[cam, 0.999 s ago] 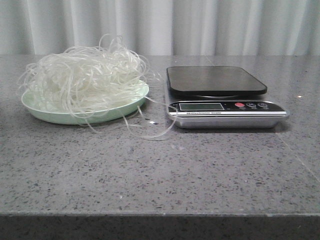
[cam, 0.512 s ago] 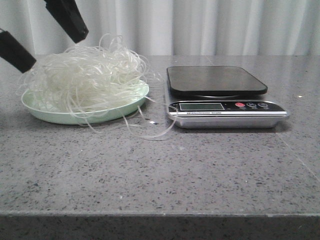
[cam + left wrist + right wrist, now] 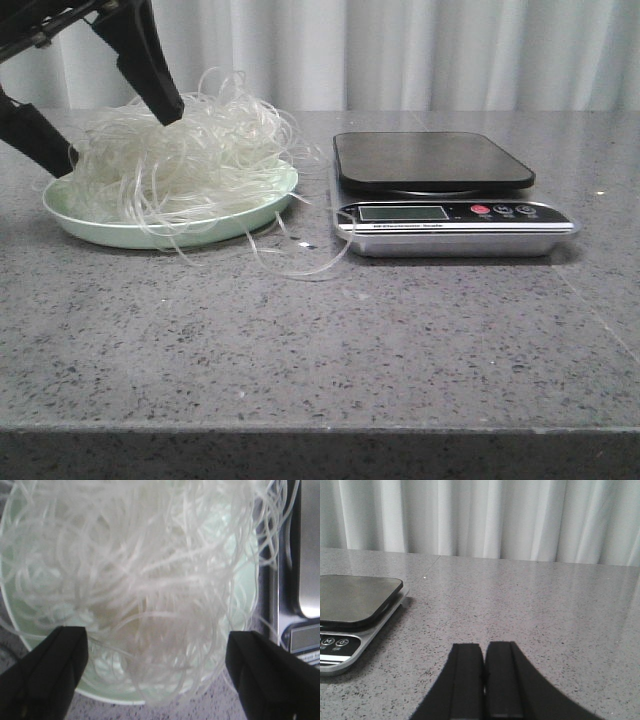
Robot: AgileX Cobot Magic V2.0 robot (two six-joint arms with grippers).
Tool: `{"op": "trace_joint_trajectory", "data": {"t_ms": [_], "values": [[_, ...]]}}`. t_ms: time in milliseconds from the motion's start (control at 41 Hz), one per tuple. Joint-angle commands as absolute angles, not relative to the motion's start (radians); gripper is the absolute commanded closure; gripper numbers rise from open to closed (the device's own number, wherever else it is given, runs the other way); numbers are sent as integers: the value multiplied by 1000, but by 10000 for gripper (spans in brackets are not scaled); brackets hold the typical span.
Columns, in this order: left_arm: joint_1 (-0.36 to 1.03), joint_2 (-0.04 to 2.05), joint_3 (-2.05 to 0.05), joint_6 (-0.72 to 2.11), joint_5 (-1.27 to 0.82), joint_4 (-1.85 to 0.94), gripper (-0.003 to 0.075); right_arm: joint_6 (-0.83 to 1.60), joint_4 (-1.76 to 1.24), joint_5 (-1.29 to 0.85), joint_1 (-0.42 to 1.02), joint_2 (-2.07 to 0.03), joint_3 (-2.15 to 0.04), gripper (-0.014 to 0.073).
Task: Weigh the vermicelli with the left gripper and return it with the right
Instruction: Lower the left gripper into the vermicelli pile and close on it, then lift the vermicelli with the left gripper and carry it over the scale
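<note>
The vermicelli [image 3: 180,150] is a fluffy heap of whitish strands on a pale green plate [image 3: 255,215] at the left of the table; loose strands trail onto the table toward the scale [image 3: 440,190]. My left gripper [image 3: 115,140] is open, its two black fingers [image 3: 150,65] straddling the top of the heap. In the left wrist view the vermicelli [image 3: 145,575] fills the space between the wide-apart fingers [image 3: 45,670] over the plate [image 3: 245,590]. My right gripper [image 3: 484,652] is shut and empty, low over bare table right of the scale [image 3: 350,605]; it is out of the front view.
The scale has a dark platform [image 3: 430,158], a blank display [image 3: 403,213] and a red button [image 3: 480,210]. A white curtain [image 3: 450,50] hangs behind the grey speckled table [image 3: 320,350]. The table's front edge runs across the bottom of the front view.
My left gripper has come in from the upper left and lowered onto the vermicelli heap, still open. The vermicelli, plate and scale have not moved.
</note>
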State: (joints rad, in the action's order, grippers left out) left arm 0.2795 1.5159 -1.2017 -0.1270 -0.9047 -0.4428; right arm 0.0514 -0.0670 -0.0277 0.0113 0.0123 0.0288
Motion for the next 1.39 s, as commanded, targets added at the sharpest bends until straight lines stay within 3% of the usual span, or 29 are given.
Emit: {"op": "trace_joint_trajectory", "data": {"t_ms": [0,365,439,634,658,707,1023,1364], "values": [[287,1501,-1235,-137,-838,-481,108,52,-70,48,7,27,20,444],[326,1588,-1239,-137,-777,-476,158,52,-70,48,7,27,20,444],[326,1596,-1239,-137,-783,-476,233,52,-70,48,7,27,20,444],[326,1596,-1239,-137,-783,-476,586,52,-70,48,7,27,20,444],[326,1596,-1239,-137,-783,-476,597,52,-70,48,7,27,20,444],[326,1596,-1239,-137,-783,-476,567,52,-70,48,7,27,20,444],[326,1569,-1275,-129,-786,-458,584,52,-70,48,7,27,20,444],[326,1460,-1457,-129,-789,-433,582,52,-70,48,7,27,20,444]]}}
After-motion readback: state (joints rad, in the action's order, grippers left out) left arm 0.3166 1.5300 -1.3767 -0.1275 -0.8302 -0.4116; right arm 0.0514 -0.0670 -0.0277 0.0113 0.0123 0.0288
